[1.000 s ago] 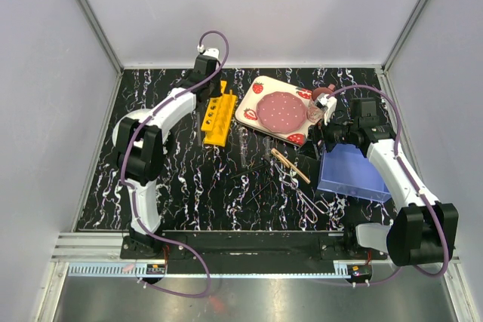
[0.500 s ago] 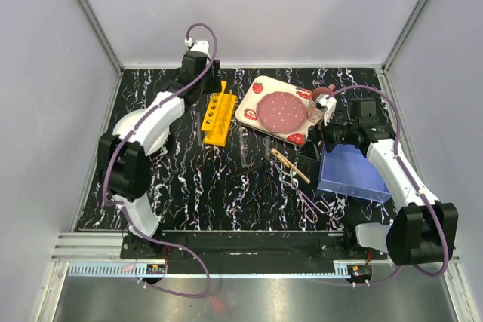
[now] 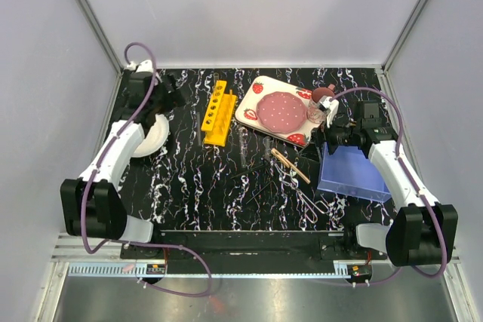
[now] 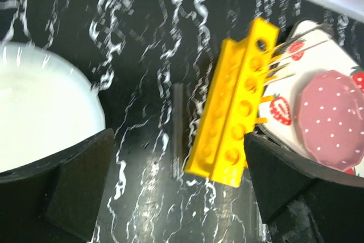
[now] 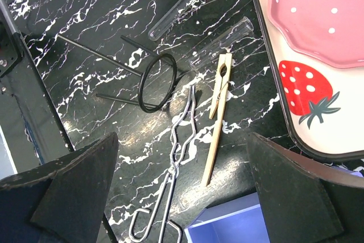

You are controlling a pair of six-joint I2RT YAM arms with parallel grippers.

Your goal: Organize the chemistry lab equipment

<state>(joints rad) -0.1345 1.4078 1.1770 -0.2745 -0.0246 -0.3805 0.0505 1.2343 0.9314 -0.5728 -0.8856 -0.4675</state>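
Observation:
The yellow holed rack [image 3: 218,113] lies flat on the black marbled table, left of the strawberry tray. My left gripper [image 3: 176,96] is open and empty, apart from the rack on its right. In the left wrist view the rack [image 4: 234,129] lies between the open fingers of the left gripper [image 4: 179,192], and a slender dark tube [image 4: 177,129] lies beside it. My right gripper [image 3: 323,139] hangs open over the tan wooden clamp [image 5: 219,112] and the silvery forceps [image 5: 176,157]. Two clear glass tubes [image 5: 182,7], thin black rods [image 5: 96,55] and a black ring [image 5: 158,82] lie beyond them.
The strawberry-print tray [image 3: 250,114] with the pink dotted plate [image 3: 281,111] sits at the centre back, and the pink cup [image 3: 321,103] stands at its right end. A blue bin [image 3: 353,171] sits under the right arm. Grey walls close in the table.
My left gripper has opened and swung back to the left, away from the rack's far end. The rack stays on the table. The right arm has hardly moved.

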